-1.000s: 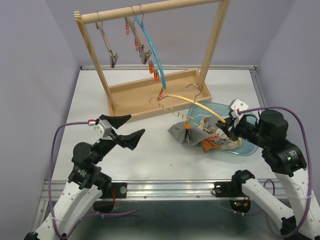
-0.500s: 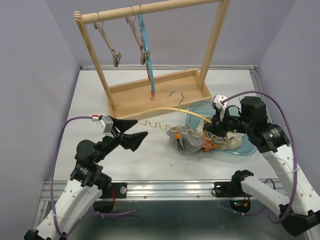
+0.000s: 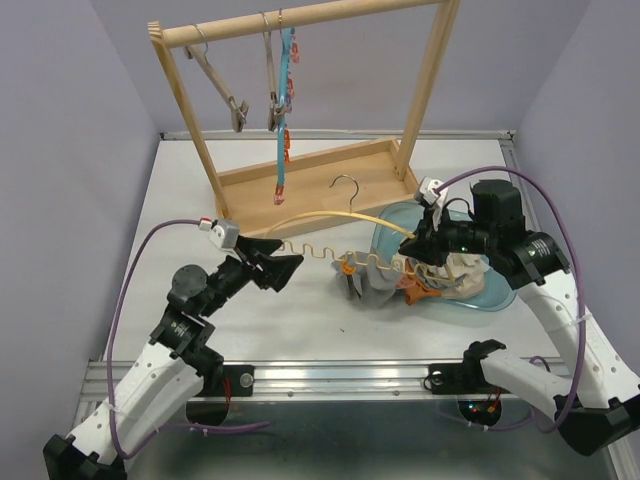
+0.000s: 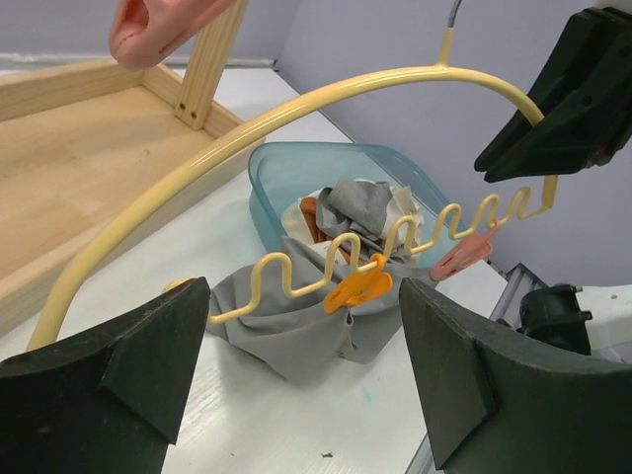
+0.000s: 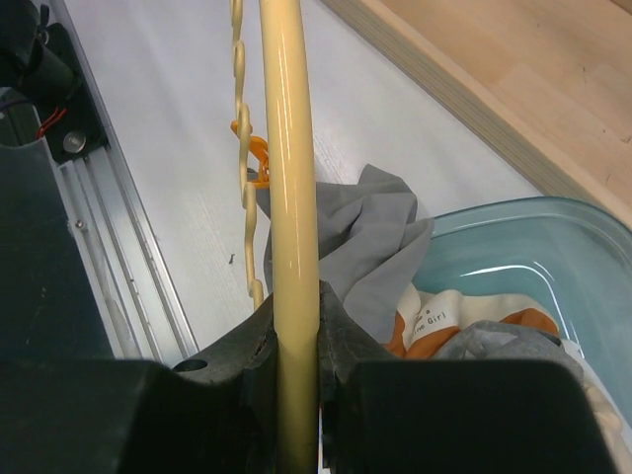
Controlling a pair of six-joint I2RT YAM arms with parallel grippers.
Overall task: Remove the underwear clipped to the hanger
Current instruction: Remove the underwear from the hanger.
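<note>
A yellow hanger (image 3: 330, 218) with a wavy lower bar lies tilted over the table. My right gripper (image 3: 412, 243) is shut on its right end; the wrist view shows the bar (image 5: 291, 197) between the jaws. An orange clip (image 3: 348, 265) holds a grey underwear (image 3: 370, 290) that sags onto the table against the blue tub (image 3: 490, 295). White, orange and grey underwear (image 3: 450, 275) lies in the tub. My left gripper (image 3: 283, 262) is open and empty beside the hanger's left end, facing the orange clip (image 4: 357, 288) and grey cloth (image 4: 296, 336). A pink clip (image 4: 464, 259) hangs further right.
A wooden rack (image 3: 300, 18) stands at the back on a wooden tray base (image 3: 250, 190). Grey clip hangers (image 3: 225, 90) and a blue one (image 3: 285, 90) with orange clips hang from it. The table's metal rail (image 3: 330, 375) runs along the near edge.
My right gripper has carried the yellow hanger leftward, dragging the grey underwear with it. My left gripper has moved right towards the hanger's left end. The blue hanger on the rack has swung.
</note>
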